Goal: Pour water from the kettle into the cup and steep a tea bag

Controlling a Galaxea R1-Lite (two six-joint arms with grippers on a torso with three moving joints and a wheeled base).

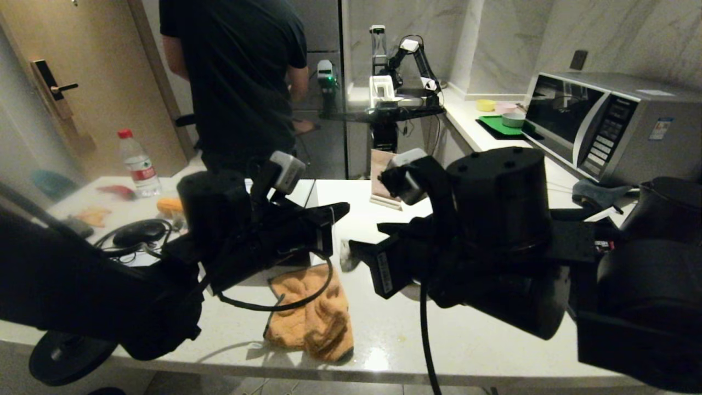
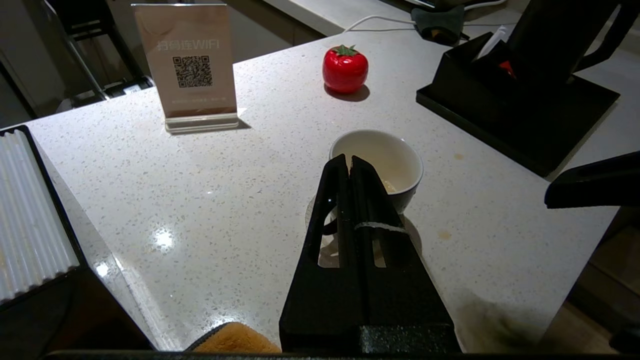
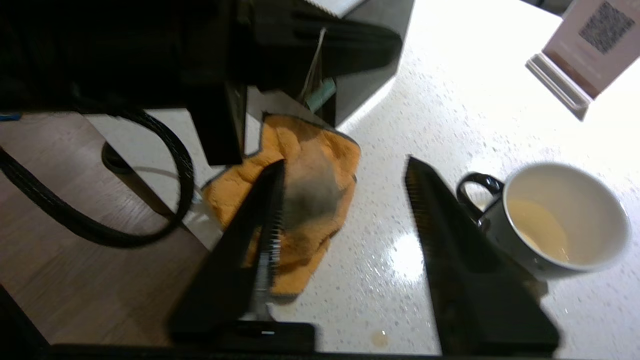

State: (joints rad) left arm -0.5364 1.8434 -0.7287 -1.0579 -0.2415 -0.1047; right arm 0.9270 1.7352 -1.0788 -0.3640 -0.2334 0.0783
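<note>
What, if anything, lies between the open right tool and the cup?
Nothing visible. In the right wrist view the right tool stands open beside the cup, with only bare countertop between; the orange cloth lies on the far side.

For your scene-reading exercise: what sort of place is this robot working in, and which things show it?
Probably a small kitchen or kitchenette, perhaps in a hotel or flat: a microwave on a pale stone countertop, a mug and a WiFi QR-code sign.

Left tool pressed closed; right tool spread apart.
</note>
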